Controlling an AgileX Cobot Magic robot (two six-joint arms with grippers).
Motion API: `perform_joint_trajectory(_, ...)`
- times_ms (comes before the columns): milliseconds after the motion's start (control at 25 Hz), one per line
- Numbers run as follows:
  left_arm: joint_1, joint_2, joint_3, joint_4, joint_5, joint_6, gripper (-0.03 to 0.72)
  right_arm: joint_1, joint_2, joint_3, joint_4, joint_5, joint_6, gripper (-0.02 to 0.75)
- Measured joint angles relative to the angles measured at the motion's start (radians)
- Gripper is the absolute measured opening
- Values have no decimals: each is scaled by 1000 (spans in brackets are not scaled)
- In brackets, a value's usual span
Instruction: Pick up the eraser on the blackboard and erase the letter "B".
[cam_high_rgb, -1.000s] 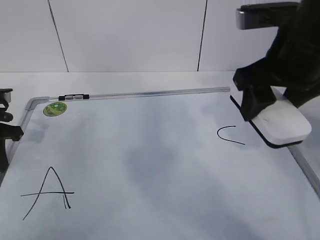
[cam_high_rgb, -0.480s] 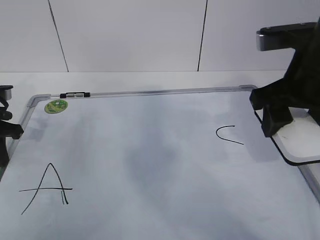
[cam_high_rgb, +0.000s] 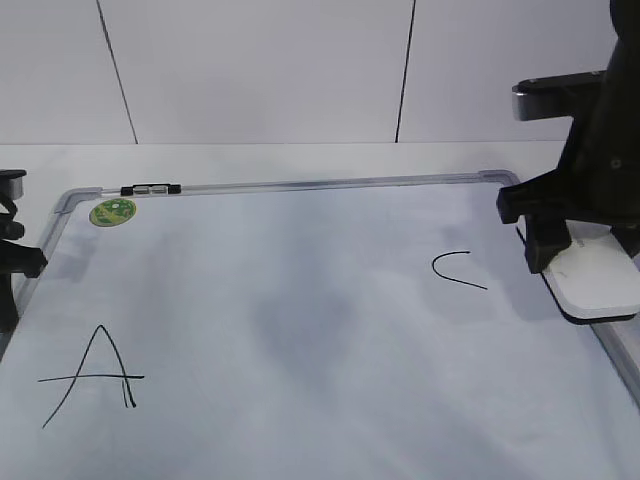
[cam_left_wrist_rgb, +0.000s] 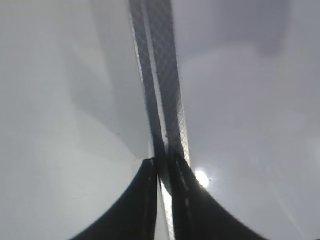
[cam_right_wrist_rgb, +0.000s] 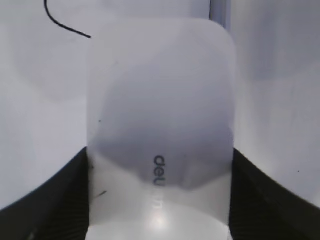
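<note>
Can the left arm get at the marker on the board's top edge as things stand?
Probably yes: the marker lies uncovered on the frame of the blackboard near its left corner, with bare board between it and the shut left gripper. Nothing stands in the way.

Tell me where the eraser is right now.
In the exterior view the eraser sits at the blackboard's right edge, between the right gripper's fingers, just right of the letter C.

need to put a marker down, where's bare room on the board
The widest bare patch is mid-blackboard, between the "A" and "C". It is crowded at the right edge, where the right gripper holds the eraser.
</note>
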Motion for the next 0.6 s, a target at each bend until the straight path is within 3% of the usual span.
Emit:
perform_joint_trajectory(360,0,0,0,-2,0,2,38,-171,58,0,118,-37,-249,505)
perform_joint_trajectory(600,0,0,0,-4,0,4,38,-220,116,0,183,-106,-350,505)
